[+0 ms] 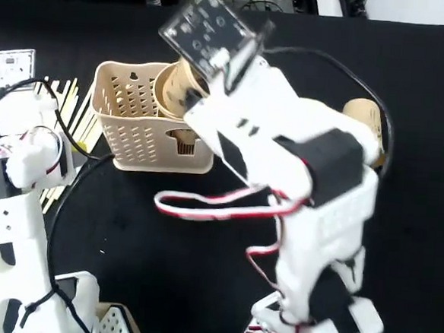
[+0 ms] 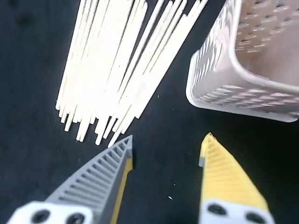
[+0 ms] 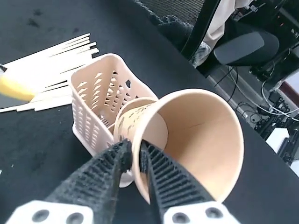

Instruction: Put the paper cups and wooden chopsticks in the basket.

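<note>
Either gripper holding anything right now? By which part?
The right gripper pinches a paper cup by its rim, one finger inside and one outside. The left gripper is open and empty, near the chopsticks.

This looks like a robotics lab or office workroom. Beyond the black tabletop (image 3: pixel 37 154) there's a black office chair (image 3: pixel 245 46), and loose cables (image 3: pixel 272 111) trail over the floor.

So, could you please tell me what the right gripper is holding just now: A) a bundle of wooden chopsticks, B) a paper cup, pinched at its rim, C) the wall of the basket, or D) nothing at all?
B: in the right wrist view the right gripper is shut on the rim of a paper cup, close to the basket.
</note>
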Motion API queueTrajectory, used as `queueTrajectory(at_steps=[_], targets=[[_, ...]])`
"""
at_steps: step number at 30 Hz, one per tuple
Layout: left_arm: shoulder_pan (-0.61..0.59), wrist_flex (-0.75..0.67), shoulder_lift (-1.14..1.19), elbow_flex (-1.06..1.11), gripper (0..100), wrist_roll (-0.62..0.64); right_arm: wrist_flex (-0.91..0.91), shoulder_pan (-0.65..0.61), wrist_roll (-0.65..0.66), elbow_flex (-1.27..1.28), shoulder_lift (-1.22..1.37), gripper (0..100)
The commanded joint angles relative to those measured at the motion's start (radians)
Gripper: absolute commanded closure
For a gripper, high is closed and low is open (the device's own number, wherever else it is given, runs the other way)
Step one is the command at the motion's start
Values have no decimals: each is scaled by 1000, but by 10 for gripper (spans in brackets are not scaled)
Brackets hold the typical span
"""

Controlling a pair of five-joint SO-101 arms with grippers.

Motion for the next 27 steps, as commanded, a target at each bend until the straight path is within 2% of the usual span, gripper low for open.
queueTrajectory(at_steps=[1, 7, 21, 23, 27], targets=[[-8, -17, -2, -4, 762, -6, 6, -9, -9, -140, 84, 987], [-10, -15, -11, 1, 762, -6, 34, 37, -9, -245, 166, 987], [-10, -14, -11, 2, 761, -6, 37, 51, -3, 16, 139, 982], [-8, -14, -9, 1, 761, -6, 37, 51, -6, 56, 139, 938], [-8, -14, -2, 2, 761, -6, 34, 51, -3, 56, 139, 735]])
